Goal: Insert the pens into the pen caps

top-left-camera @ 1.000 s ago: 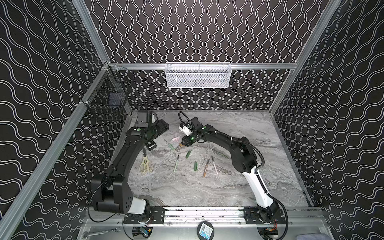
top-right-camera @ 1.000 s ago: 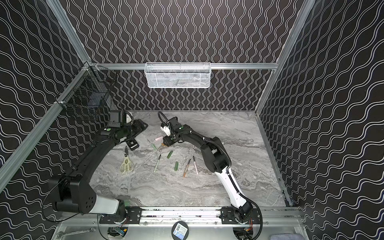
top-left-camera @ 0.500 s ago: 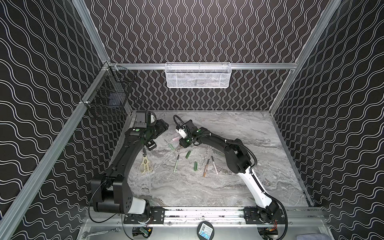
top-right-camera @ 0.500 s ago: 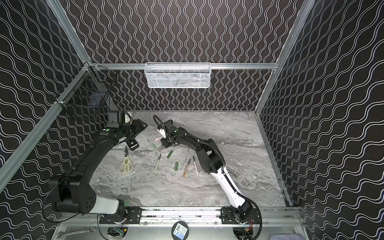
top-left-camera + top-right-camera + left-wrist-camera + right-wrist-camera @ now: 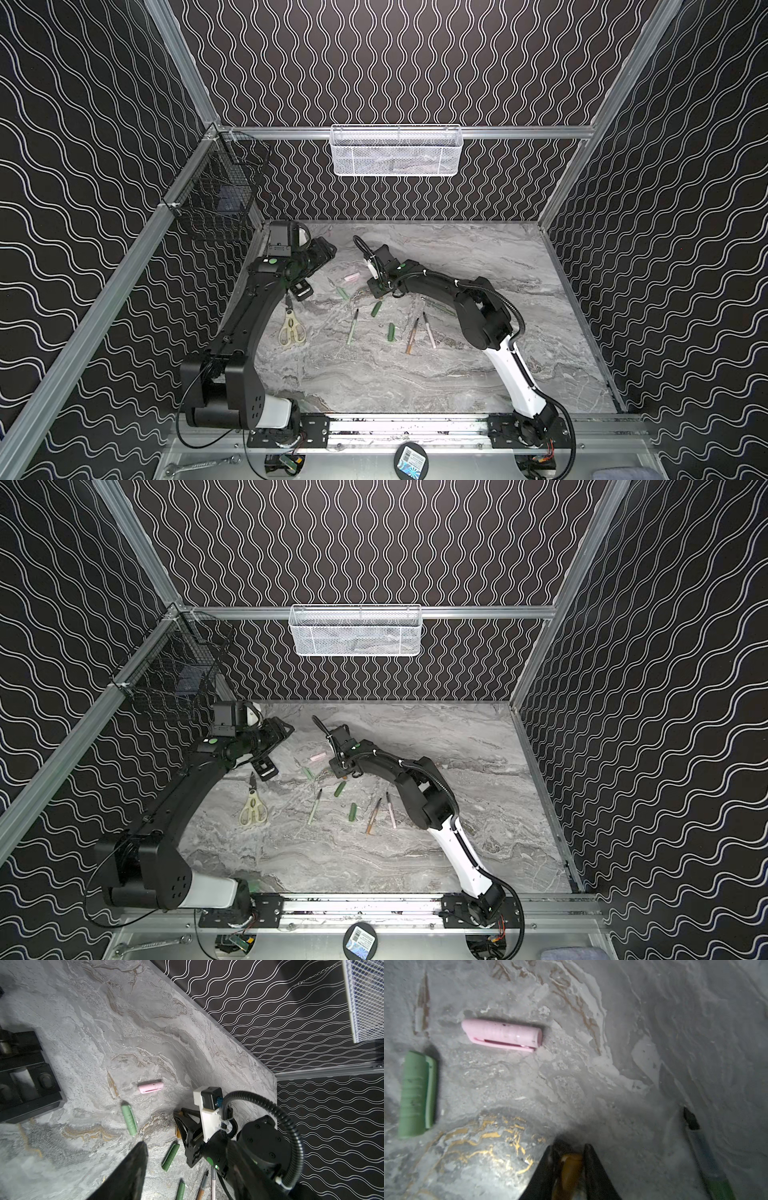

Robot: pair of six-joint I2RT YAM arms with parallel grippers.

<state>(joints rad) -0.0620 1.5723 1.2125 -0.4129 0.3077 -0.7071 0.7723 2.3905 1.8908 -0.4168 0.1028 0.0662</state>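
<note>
Gold-brown cap [image 5: 569,1169] sits low on the bench [image 5: 415,374], pinched between the fingers of the right claw [image 5: 375,292]; that arm stretches toward eleven o'clock, wrist tipped down. Pink cap [image 5: 351,277] lies at its ten o'clock. Left claw [image 5: 99,1124] hangs open, empty.

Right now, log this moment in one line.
stage: grasp | left end effector: open, empty | right end effector: shut on gold-brown stubby plastic cap

On the table [image 5: 415,374], scissors [image 5: 291,330] lie left of the pens [image 5: 352,326] (caps [image 5: 377,309] scattered among them); a basket [image 5: 395,151] hangs far behind.
</note>
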